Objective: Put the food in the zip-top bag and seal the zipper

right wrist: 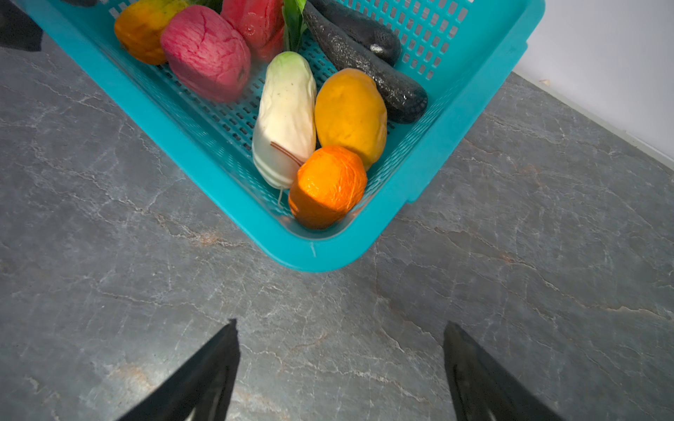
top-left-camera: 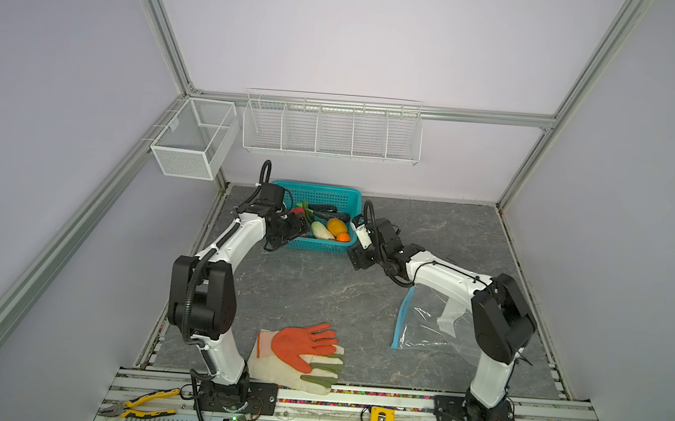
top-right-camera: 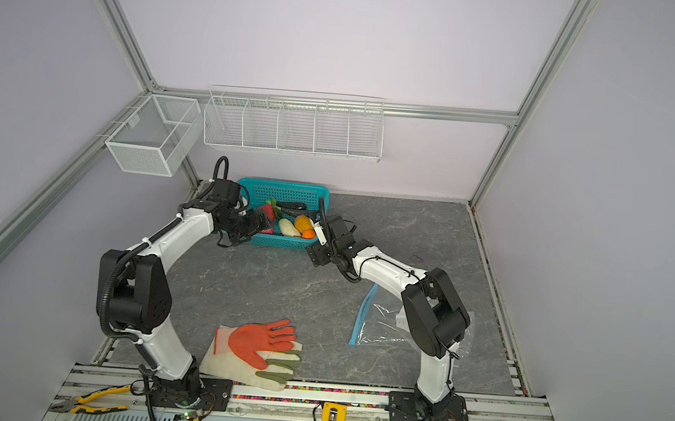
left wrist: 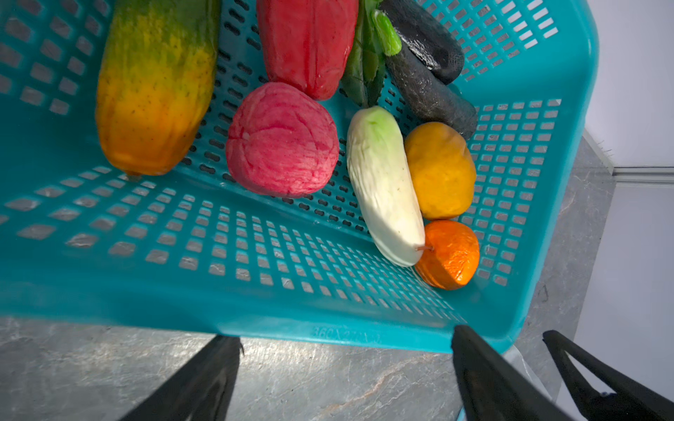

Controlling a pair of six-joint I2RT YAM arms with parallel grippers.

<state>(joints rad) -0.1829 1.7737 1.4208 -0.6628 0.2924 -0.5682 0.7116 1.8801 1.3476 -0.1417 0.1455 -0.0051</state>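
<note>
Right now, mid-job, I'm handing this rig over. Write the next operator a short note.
Left gripper: open, empty, at the rim of the teal basket.
Right gripper: open, empty, over the table just short of the basket's corner.
Food: every piece in view lies in the basket.
Zip-top bag: flat on the table under the right arm, no food seen in it. Whether the zipper is open or shut, I cannot tell.
Done: nothing bagged.
Left: move all pieces into the bag, then seal the zipper.

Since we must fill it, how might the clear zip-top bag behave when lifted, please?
The zip-top bag looks thin and crinkled, so probably floppy and light. It lies flat on the table, so its mouth likely sags shut.
</note>
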